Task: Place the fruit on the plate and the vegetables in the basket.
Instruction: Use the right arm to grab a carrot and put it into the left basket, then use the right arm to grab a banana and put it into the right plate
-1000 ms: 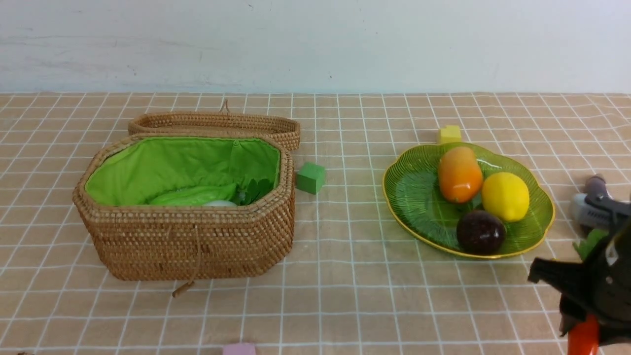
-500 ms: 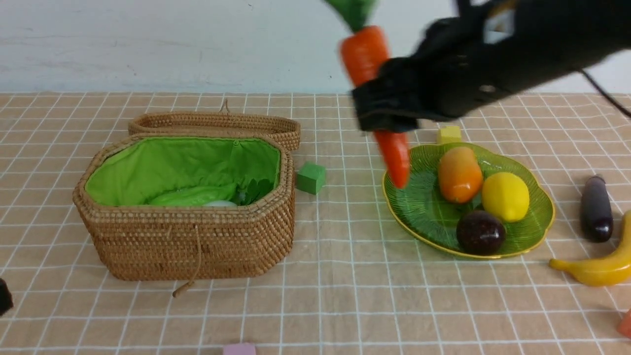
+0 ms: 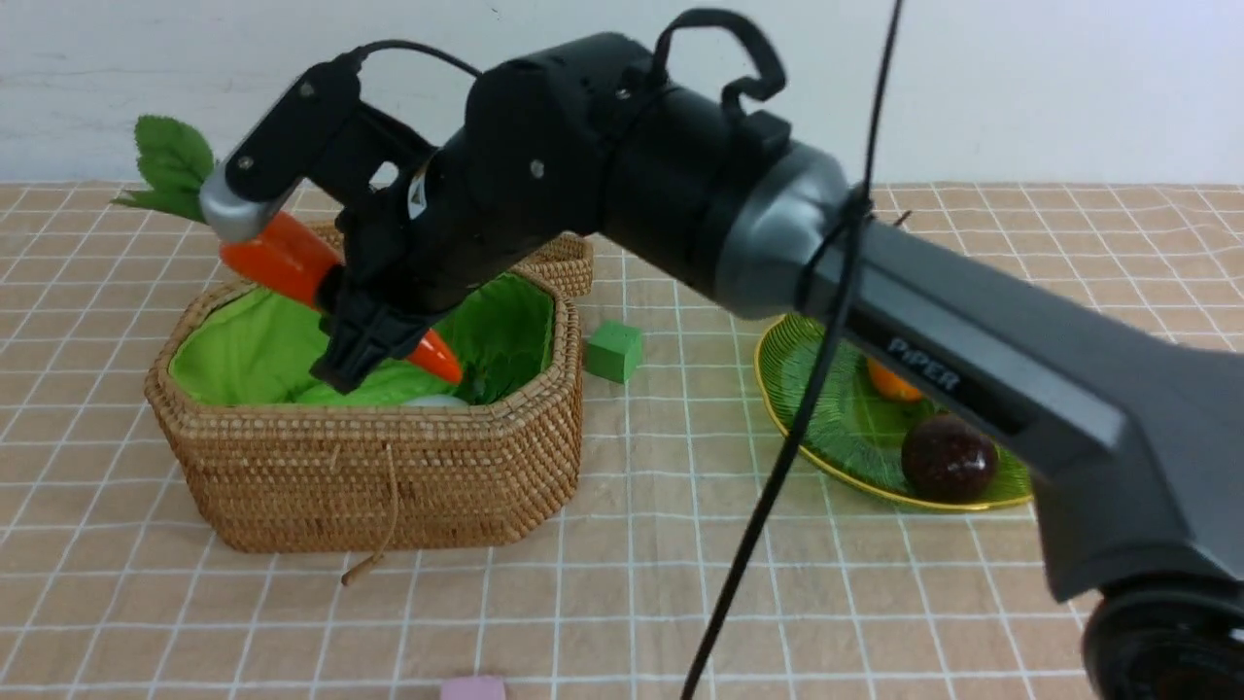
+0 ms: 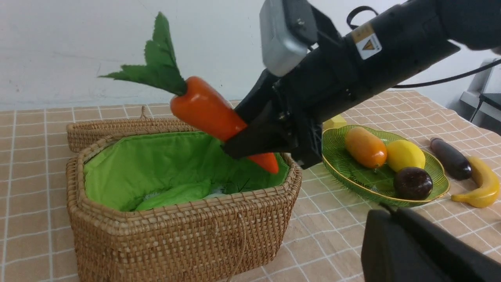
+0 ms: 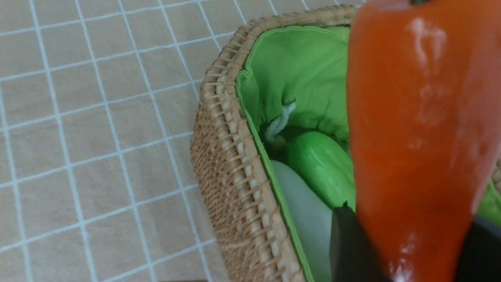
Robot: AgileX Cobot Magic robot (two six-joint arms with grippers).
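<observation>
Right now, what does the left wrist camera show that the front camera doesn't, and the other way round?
Only the left wrist view: the eggplant, banana and lemon, which the right arm hides from the front camera. Only the front view: the green cube beside the basket and a pink cube nearest the robot. Both: the right gripper holding the carrot over the open basket, plus the plate with the mangosteen and mango.
</observation>
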